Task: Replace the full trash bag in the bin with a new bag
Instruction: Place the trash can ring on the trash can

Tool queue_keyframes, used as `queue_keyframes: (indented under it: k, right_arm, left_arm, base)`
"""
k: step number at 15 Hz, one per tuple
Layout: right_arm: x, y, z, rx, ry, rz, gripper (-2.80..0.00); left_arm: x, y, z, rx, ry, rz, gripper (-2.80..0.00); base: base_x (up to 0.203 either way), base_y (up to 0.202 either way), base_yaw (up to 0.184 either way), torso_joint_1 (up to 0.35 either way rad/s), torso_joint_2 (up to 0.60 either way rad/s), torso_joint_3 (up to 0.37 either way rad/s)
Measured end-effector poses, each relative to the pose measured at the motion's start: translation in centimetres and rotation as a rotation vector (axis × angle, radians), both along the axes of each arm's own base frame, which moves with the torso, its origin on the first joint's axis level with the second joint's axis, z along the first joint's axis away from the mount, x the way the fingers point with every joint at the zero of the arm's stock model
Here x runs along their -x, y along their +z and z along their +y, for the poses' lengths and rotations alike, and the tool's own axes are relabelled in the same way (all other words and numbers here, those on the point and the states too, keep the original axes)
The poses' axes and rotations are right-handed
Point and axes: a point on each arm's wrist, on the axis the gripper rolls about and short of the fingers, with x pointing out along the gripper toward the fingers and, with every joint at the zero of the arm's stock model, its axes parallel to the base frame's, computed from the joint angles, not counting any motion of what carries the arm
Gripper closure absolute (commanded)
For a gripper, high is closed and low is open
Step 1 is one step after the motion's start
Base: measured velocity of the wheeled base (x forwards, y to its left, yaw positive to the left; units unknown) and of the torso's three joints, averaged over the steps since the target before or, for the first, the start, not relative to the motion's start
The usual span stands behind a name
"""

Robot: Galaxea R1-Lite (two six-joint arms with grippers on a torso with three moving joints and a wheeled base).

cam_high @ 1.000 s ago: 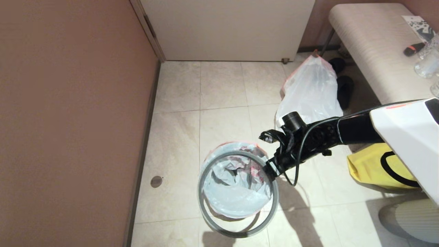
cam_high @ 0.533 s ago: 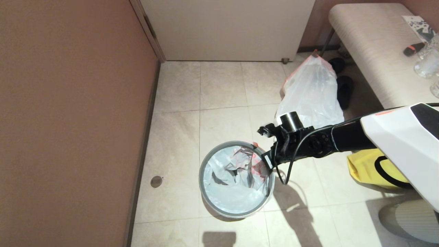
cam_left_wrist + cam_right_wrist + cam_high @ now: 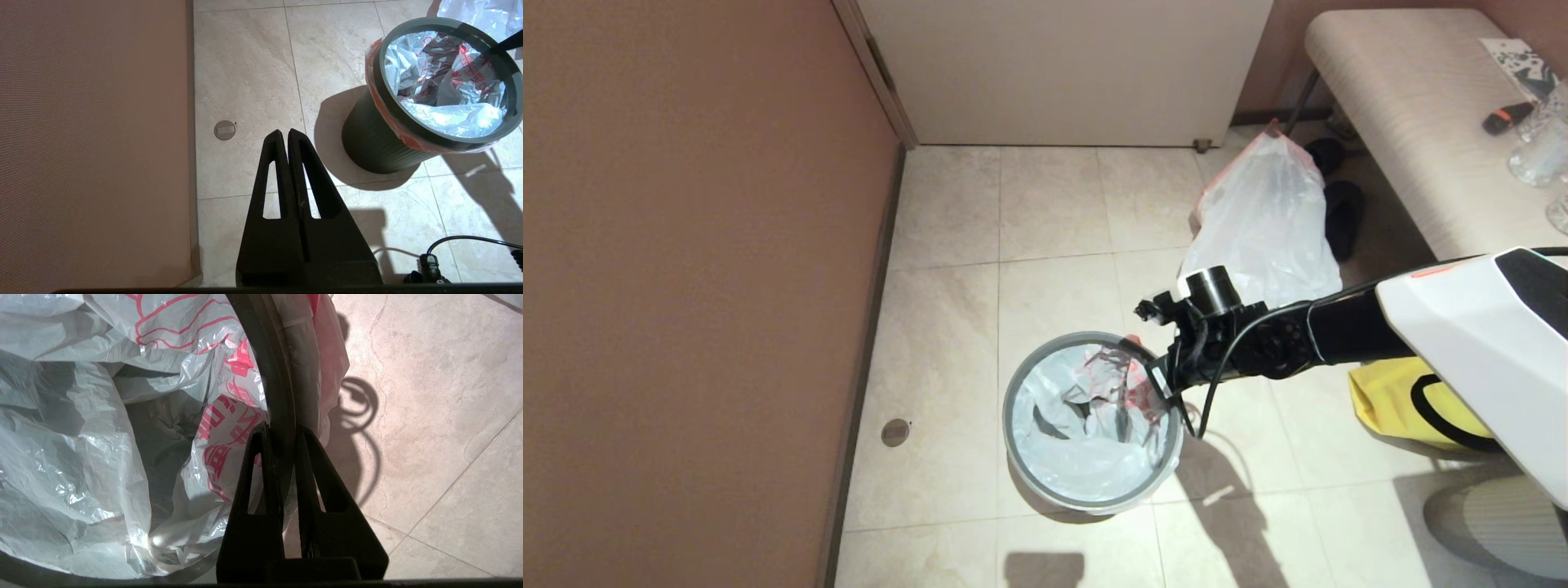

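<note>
The black bin (image 3: 376, 143) stands on the tiled floor, lined with the new bag (image 3: 1078, 445), a thin white bag with red lettering and an orange hem folded over the rim. The grey ring (image 3: 1009, 415) lies on the rim over the bag. My right gripper (image 3: 1158, 382) is at the bin's right edge, shut on the ring (image 3: 273, 375), one finger inside the bin and one outside. The full trash bag (image 3: 1262, 224) stands on the floor behind it, apart from the bin. My left gripper (image 3: 284, 132) hangs shut and empty left of the bin.
A brown wall (image 3: 686, 286) runs along the left, with a round floor cover (image 3: 895, 432) near it. A yellow fabric bag (image 3: 1401, 400) lies right of the bin. A padded bench (image 3: 1405, 122) and black slippers (image 3: 1343, 212) are at the back right.
The grey ring hung tilted above the bin a second ago; my right gripper has come down with it and it now lies on the rim over the new bag.
</note>
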Motion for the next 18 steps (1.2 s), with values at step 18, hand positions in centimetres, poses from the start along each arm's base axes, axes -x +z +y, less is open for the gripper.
queue_keyframes:
  k: [18]
  right_arm:
    - [0.2,-2.3,1.4,0.058,0.021,-0.011,0.0]
  left_arm:
    - [0.0,0.0,0.0,0.0,0.0,0.0,0.0]
  base:
    - [0.0,0.0,0.0,0.0,0.0,0.0]
